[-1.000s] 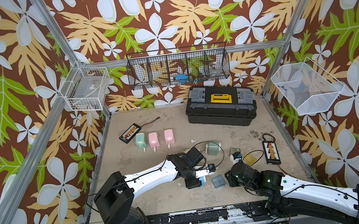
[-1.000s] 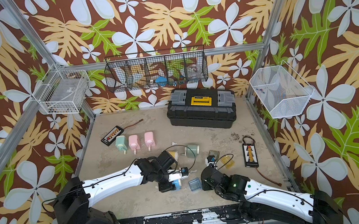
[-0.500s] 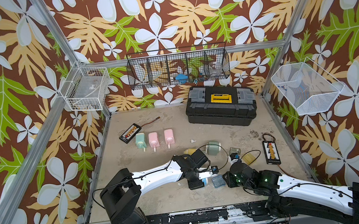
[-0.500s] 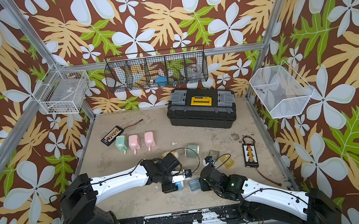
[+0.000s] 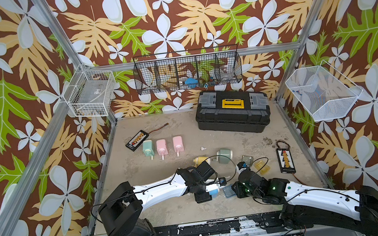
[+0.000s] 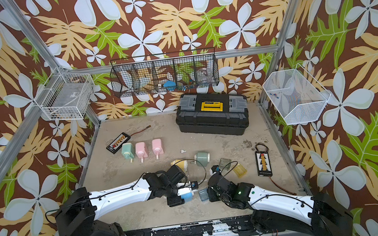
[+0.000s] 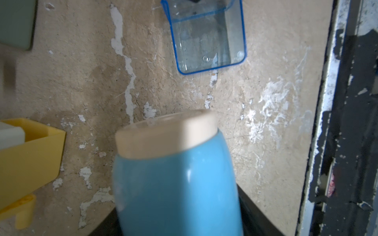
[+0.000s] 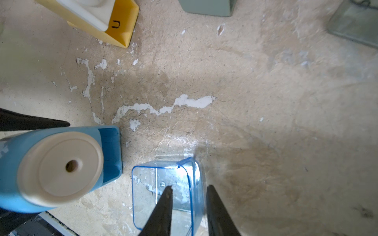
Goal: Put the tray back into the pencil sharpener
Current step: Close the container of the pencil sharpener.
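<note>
The right gripper (image 8: 188, 187) is straddling one side wall of the clear blue tray (image 8: 143, 196) — one finger inside, the other outside. The jaws are not yet pinching that wall. The left gripper (image 5: 207, 191) is clenching the blue pencil sharpener (image 7: 176, 179) by its body, with its cream front face pointing toward the tray. In both top views the tray is lying on the table (image 5: 160, 137) near the 6 o'clock edge. It is just beside the sharpener at its 3 o'clock, apart from it and not yet in it.

Compared with a second ago, the right gripper is sitting further toward 9 o'clock. Then it was hanging just short of the tray on its 3 o'clock side, and now it is reaching over it. The tray and the sharpener are lying almost where they were. The pick-up is probably only now being set up — the insertion looks not yet begun. The sharpener's tray slot is showing in the right wrist view, on the side toward the tray.
</note>
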Available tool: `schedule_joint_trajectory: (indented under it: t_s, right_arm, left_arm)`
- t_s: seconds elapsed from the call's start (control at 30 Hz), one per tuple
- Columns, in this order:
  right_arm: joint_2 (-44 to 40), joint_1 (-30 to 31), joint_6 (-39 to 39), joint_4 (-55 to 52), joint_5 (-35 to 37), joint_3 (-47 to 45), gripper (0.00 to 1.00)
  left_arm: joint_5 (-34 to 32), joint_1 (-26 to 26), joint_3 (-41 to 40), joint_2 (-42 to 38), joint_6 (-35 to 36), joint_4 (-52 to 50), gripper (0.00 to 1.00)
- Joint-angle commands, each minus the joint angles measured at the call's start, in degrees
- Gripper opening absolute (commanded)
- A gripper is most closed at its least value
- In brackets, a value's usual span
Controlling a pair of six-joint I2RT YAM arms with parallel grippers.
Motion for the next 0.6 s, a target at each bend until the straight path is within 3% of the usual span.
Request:
schedule_joint_trajectory:
  t_s: [0.0,0.57]
  right_arm:
    - [0.81,-0.02,-0.39,1.62,-0.32,-0.22,0.28]
    - [5.76,-0.07,0.57,5.86,-2.85,0.39,0.21]
  left_arm:
    - [0.45,-0.01,-0.54,-0.46,-0.56,2.14,0.65]
    - [3.03,-0.02,-1.52,-0.82,-0.69,7.05,0.68]
